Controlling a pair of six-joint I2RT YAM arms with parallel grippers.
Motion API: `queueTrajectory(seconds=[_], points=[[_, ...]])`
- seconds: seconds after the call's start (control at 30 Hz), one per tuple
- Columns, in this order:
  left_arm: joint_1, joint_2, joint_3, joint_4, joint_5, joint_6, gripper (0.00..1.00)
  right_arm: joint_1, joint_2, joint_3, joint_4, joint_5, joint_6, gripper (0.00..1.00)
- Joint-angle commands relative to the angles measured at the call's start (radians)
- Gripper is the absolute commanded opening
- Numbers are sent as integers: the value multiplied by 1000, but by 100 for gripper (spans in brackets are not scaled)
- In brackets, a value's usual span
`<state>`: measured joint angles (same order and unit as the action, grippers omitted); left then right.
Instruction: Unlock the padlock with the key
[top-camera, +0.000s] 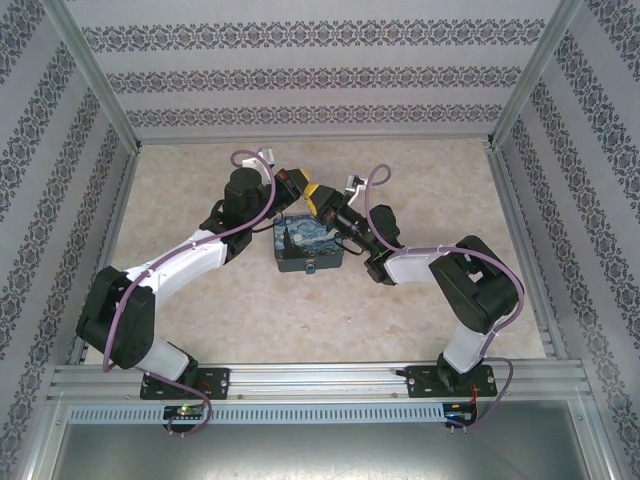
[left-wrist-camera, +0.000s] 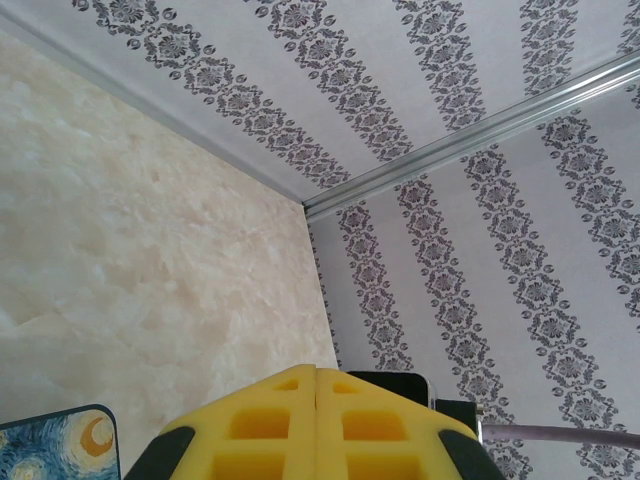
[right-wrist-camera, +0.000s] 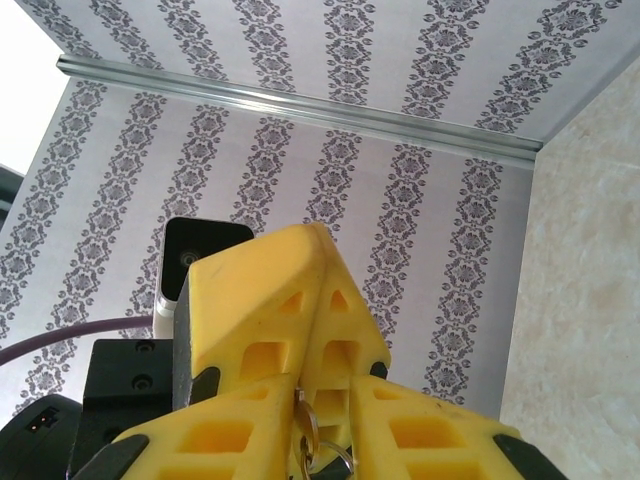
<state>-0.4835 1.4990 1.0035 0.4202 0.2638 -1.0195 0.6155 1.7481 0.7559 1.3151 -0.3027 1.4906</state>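
Right wrist view: the key (right-wrist-camera: 308, 428), a thin silvery piece with its small ring, is seen between the right jaws, which are still closing around it and do not pinch it yet. Directly ahead of them the left jaws are pressed together, tips meeting the right pair. Whether a part of the key is gripped by the left jaws cannot be told.

From the top view both arms are seen to meet in the air over the far edge of the tin (top-camera: 300, 245), which rests on the counter (top-camera: 180, 180). A tiny blue item at the tin's near side is taken to be the padlock (top-camera: 311, 268). It is too small for its shackle or keyhole to be made out.

The step in hand is judged to be a passing or re-gripping of the key between the two arms, with the padlock not yet approached. For the next move, a firm hold on the key's head is called for, with the shaft left free and pointing outward. The key must then be carried down to the padlock and lined up with its keyhole.

No brand, label or writing can be read. The tin bears only a painted swirling night sky.
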Motion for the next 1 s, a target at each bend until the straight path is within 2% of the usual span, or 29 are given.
queueTrajectory(seconds=[0.0, 0.17, 0.2, 0.4, 0.43, 0.57, 0.7, 0.87, 0.97], points=[[-5, 11, 7, 46, 2, -6, 0, 24, 18, -19, 70, -4, 2, 21], [-6, 6, 5, 46, -3, -5, 0, 23, 17, -20, 70, -1, 3, 6], [-5, 6, 4, 43, -6, -5, 0, 22, 17, -21, 70, 2, 3, 1], [-5, -9, 9, 26, -7, 4, 0, 14, 6, -50, 69, 8, 4, 0], [-4, -15, 9, 18, -12, 6, 6, 11, 2, -58, 70, 8, 3, 0], [0, -60, 5, -31, -34, 18, 39, -9, -22, -92, 69, 1, -2, 0], [11, -126, -24, -97, -42, 28, 63, -34, -49, -119, 53, -23, -10, 0], [14, -206, -64, -212, -49, 58, 75, -65, -88, -124, -23, -83, -38, 0], [13, -245, -88, -268, -41, 78, 78, -85, -145, -121, -152, -116, -86, 0]])
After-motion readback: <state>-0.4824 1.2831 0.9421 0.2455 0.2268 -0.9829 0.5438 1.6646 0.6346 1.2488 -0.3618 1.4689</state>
